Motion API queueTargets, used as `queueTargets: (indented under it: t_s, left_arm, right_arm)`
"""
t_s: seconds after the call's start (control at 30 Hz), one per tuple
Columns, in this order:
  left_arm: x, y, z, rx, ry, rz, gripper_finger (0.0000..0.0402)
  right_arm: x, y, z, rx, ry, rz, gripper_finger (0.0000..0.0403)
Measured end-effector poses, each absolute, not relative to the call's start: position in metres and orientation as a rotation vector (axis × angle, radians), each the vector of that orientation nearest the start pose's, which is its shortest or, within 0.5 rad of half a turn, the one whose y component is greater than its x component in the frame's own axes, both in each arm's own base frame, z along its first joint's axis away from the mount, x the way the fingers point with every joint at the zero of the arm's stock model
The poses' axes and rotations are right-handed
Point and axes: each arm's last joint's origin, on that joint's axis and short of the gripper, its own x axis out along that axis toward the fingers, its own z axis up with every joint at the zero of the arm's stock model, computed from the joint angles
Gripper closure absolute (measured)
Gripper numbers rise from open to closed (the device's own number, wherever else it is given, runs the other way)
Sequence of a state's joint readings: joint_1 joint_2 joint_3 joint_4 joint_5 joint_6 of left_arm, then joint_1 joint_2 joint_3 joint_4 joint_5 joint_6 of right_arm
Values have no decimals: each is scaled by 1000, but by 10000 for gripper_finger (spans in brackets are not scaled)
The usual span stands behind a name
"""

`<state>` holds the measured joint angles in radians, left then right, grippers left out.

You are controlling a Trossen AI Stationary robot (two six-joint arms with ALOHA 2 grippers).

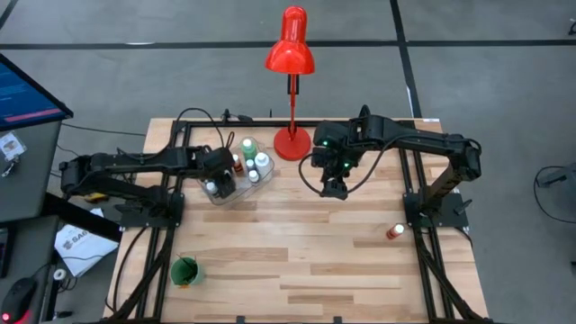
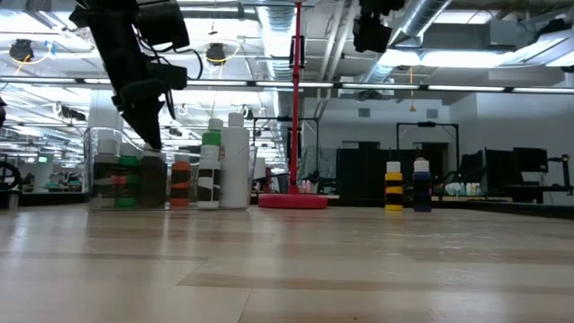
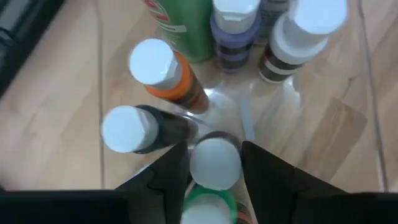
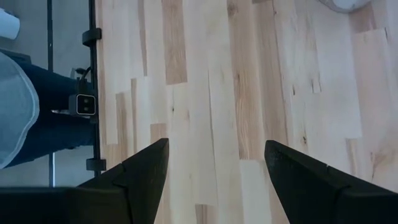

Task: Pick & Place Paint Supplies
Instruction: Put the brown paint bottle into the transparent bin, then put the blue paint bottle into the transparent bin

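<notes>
A clear container [image 1: 236, 180] at the table's far left holds several small white-capped paint bottles standing upright [image 3: 158, 68]; it also shows in the low view [image 2: 170, 175]. My left gripper [image 1: 219, 177] reaches down into it, its fingers on either side of a white-capped dark bottle [image 3: 214, 163]. My right gripper [image 1: 335, 187] hangs open and empty over the table's middle, right of the red lamp's base [image 1: 292, 142]. One more small bottle [image 1: 393, 232] stands alone near the right edge. Thin, brush-like sticks show in the green cup. My left gripper has the dark bottle's white cap [image 3: 214, 177] between its two fingers [image 3: 171, 171], which come from above, pointing down. The bottle stands upright in the container among the others. Whether the fingers press the cap or only stand against it, I cannot tell.
The tall red desk lamp [image 1: 290, 49] stands at the far edge between the arms. A green cup [image 1: 186, 270] sits near the front left corner. Two small bottles [image 2: 405, 186] show right of the lamp in the low view. Bare wood [image 4: 211, 112] lies under my right gripper.
</notes>
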<state>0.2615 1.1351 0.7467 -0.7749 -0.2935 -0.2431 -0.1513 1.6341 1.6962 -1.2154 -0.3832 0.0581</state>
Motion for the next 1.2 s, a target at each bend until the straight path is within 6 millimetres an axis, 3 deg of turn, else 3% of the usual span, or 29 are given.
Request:
queueTargets:
  t_s: [0.17, 0.47, 0.6, 0.73, 1.0, 1.2]
  left_arm:
    - [189, 59, 220, -169, 1091, 610, 242]
    - [191, 58, 234, -192, 938, 566, 126]
    - [183, 56, 245, -232, 854, 583, 99]
    - [174, 54, 260, -259, 739, 588, 99]
    - [159, 50, 295, -290, 423, 568, 105]
    - [155, 49, 311, -293, 264, 550, 105]
  right_arm:
    - [310, -43, 353, 354, 1166, 39, 143]
    - [298, -75, 351, 381, 1217, -174, 142]
    - [283, -86, 359, 380, 1219, -199, 143]
    - [260, -97, 360, 398, 1189, -242, 143]
    - [203, -115, 316, 521, 1172, -469, 143]
    - [178, -126, 276, 590, 1158, -614, 143]
